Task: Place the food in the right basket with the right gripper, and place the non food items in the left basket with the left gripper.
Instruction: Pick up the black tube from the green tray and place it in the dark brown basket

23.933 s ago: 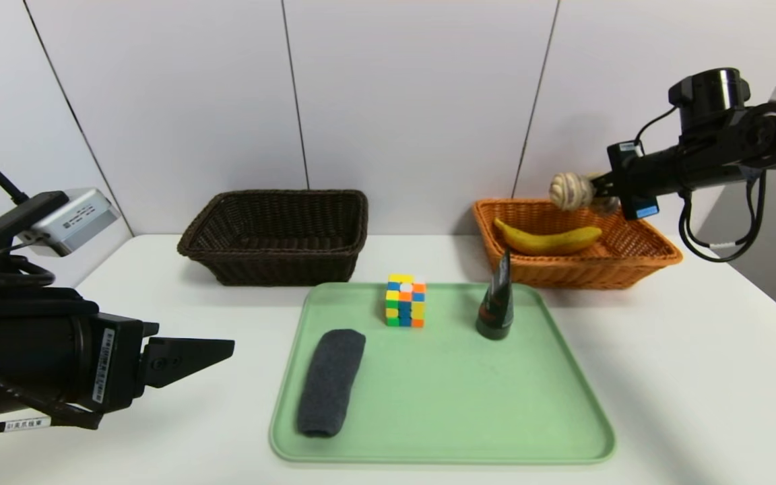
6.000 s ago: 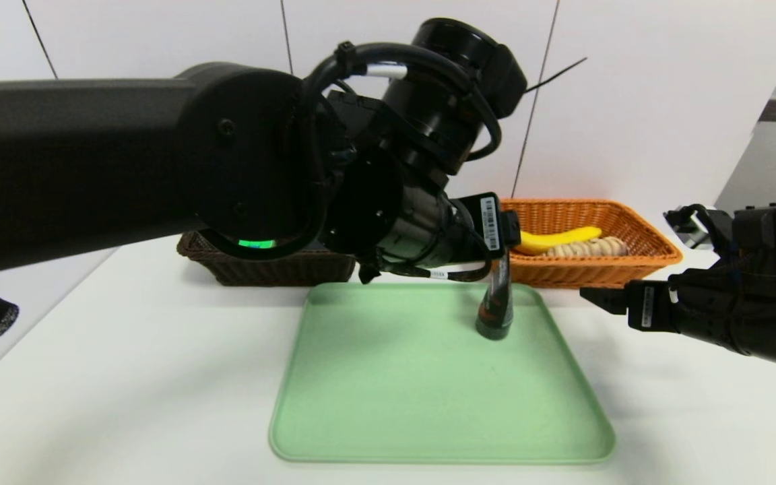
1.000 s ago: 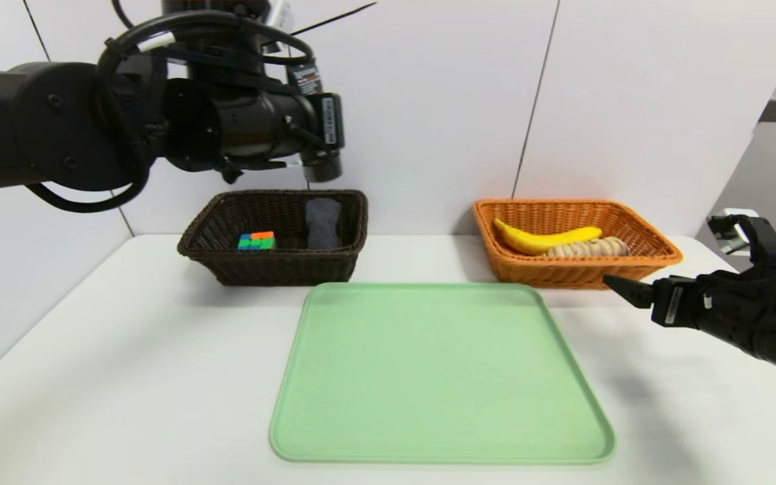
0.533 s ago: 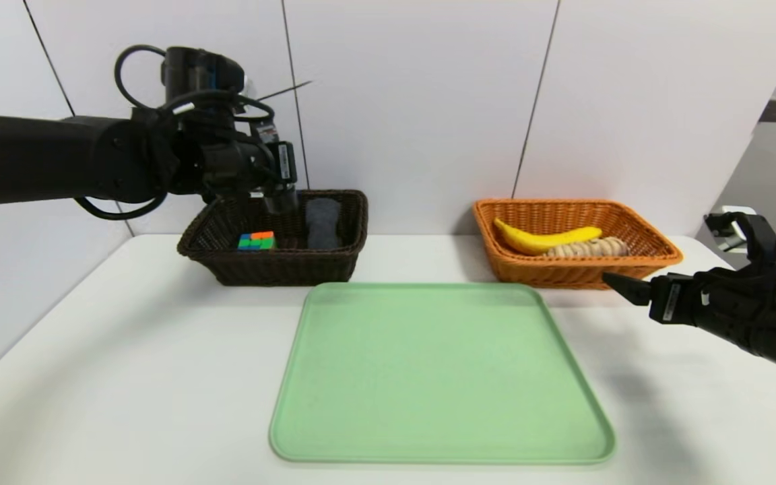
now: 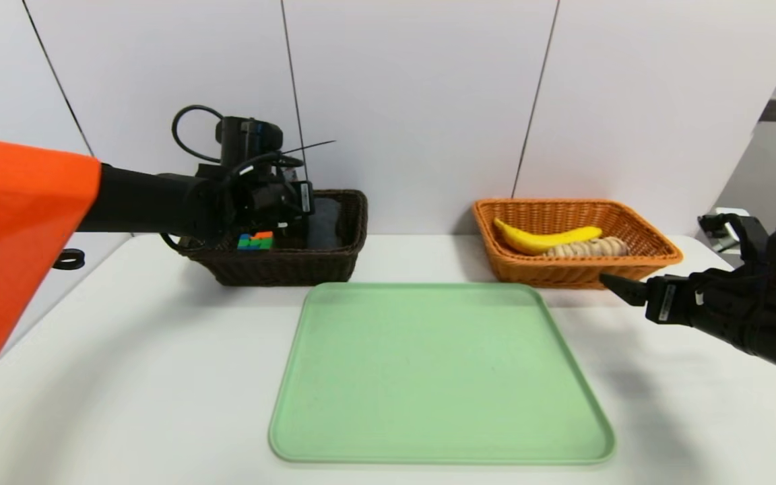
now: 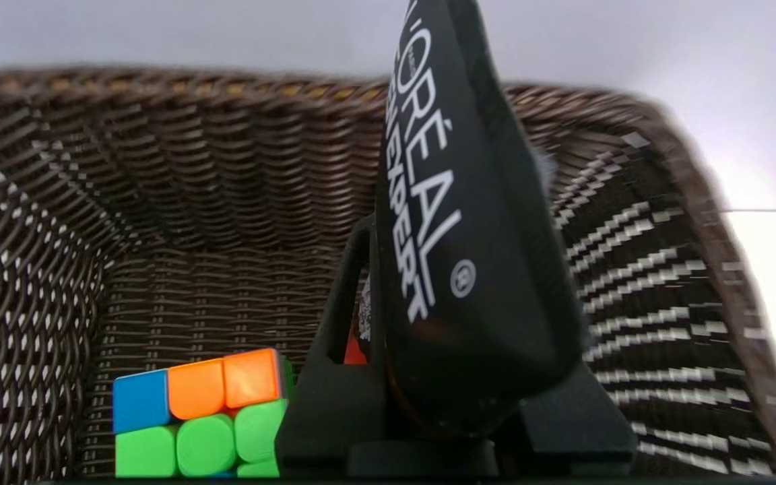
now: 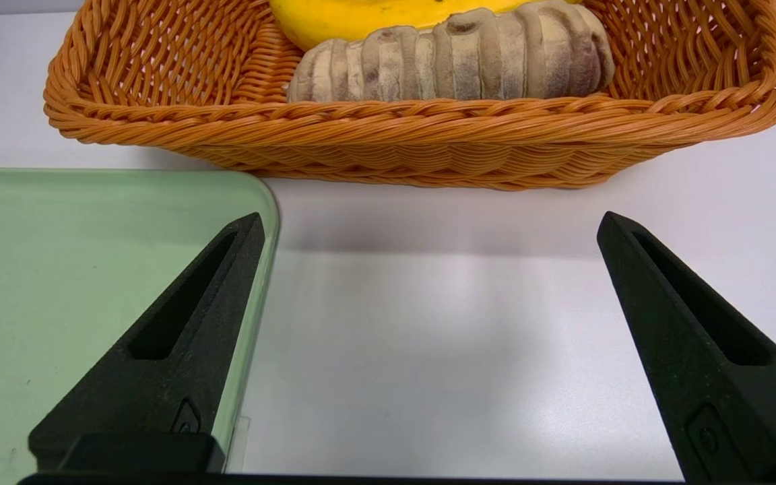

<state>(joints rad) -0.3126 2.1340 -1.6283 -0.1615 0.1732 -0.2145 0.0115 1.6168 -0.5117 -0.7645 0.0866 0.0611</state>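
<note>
My left gripper (image 5: 290, 225) reaches down into the dark brown left basket (image 5: 280, 267), shut on the dark squeeze tube (image 6: 469, 269), which stands between its fingers (image 6: 334, 377). The puzzle cube (image 5: 256, 240) (image 6: 199, 411) lies in that basket beside the gripper, and the grey rolled cloth (image 5: 324, 225) lies further right. In the orange right basket (image 5: 576, 273) (image 7: 415, 145) lie the banana (image 5: 543, 239) (image 7: 361, 13) and the striped bread roll (image 5: 587, 248) (image 7: 455, 57). My right gripper (image 5: 613, 283) (image 7: 430, 222) hangs open and holds nothing, just in front of the orange basket.
A green tray (image 5: 438, 377) (image 7: 58, 269) lies on the white table in front of both baskets, with nothing on it. The white wall stands right behind the baskets. My right gripper's one finger is over the tray's corner.
My left arm has come down from above the dark basket and pushed the tube into it beside the cube. The right arm has moved and come down a little, and its gripper has opened.
</note>
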